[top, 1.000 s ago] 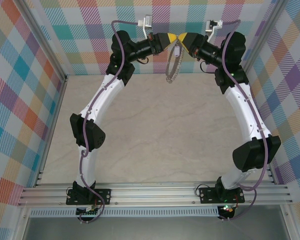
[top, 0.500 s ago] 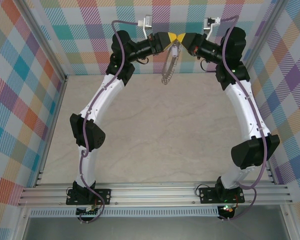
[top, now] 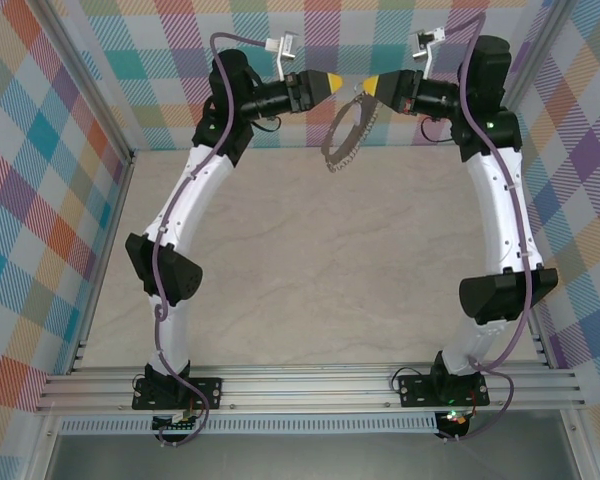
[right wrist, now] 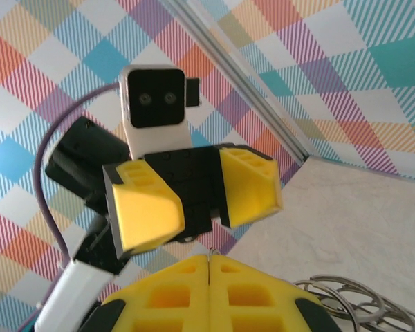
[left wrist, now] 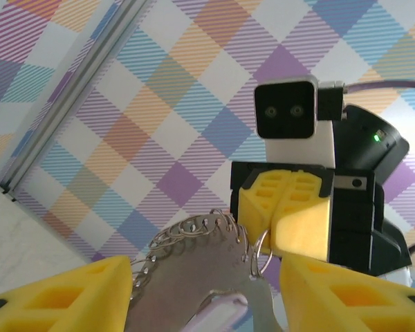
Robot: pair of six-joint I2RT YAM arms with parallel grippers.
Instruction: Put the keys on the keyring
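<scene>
The keyring (top: pixel 342 135) hangs high above the table's far edge, a dark loop edged with silvery links. My right gripper (top: pixel 372 86) is shut on its top, where a small wire ring sits in the closed yellow fingers (left wrist: pixel 290 214). My left gripper (top: pixel 334 80) stands open just left of it, touching nothing. In the left wrist view the keyring (left wrist: pixel 194 263) sits between that gripper's spread fingers (left wrist: pixel 69 290), and the key's pale lilac head (left wrist: pixel 225 315) lies against the loop. The right wrist view has its shut gripper (right wrist: pixel 209 259), ring links (right wrist: pixel 346 294) and the open left gripper (right wrist: pixel 200 200).
Checked walls (top: pixel 40 150) enclose the pale table (top: pixel 310 260) on the left, back and right. Metal rails (top: pixel 310 385) run along the near edge by both arm bases. Both arms arch high toward the back wall.
The two grippers, tip to tip before, have drawn apart. My left gripper has opened and pulled back to the left. The keyring now hangs from the right gripper alone, swung wider.
</scene>
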